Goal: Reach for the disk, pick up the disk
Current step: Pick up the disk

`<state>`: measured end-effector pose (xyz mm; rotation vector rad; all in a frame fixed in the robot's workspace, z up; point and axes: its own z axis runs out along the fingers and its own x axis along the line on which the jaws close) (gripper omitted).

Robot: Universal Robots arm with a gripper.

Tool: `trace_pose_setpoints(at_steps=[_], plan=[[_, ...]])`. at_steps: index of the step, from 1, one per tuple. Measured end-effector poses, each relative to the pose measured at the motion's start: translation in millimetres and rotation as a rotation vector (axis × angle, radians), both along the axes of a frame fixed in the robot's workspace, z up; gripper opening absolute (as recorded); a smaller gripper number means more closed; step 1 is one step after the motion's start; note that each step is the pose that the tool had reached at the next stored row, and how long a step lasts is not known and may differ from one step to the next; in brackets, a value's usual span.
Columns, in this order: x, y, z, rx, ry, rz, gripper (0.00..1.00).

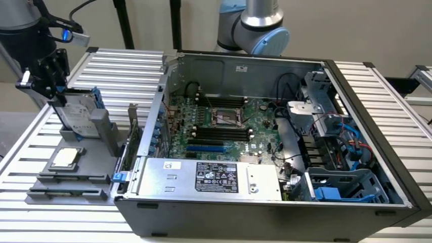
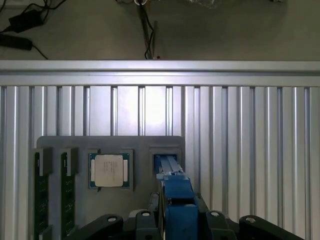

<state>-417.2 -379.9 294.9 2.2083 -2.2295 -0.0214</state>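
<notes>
The disk [image 1: 80, 117], a silver-grey drive with a white label in a blue carrier, stands on edge in a slot of the grey holder tray [image 1: 101, 131] at the exterior view's left. My gripper [image 1: 57, 96] hangs right over its upper end. In the wrist view I look straight down the blue edge of the disk [image 2: 177, 192]. My gripper [image 2: 178, 217] straddles that edge with one black finger on each side. The jaws are right at the carrier, and I cannot tell whether they touch it.
On the same tray lie a square silver chip [image 1: 66, 158] and two memory sticks [image 2: 40, 190]. An opened computer case [image 1: 270, 152] fills the slatted aluminium table [image 1: 121, 66] on the exterior view's right, close beside the tray. A second robot arm [image 1: 260, 30] stands behind the case.
</notes>
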Motion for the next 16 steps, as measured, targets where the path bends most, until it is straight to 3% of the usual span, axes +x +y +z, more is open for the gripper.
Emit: trace_pose_setpoints(at_steps=[4, 16], plan=[[0.0, 0.0, 0.0, -0.0002, 0.0001, 0.000, 0.33], [0.0, -0.9, -0.2, 0.0001, 0.0000, 0.000, 0.33]])
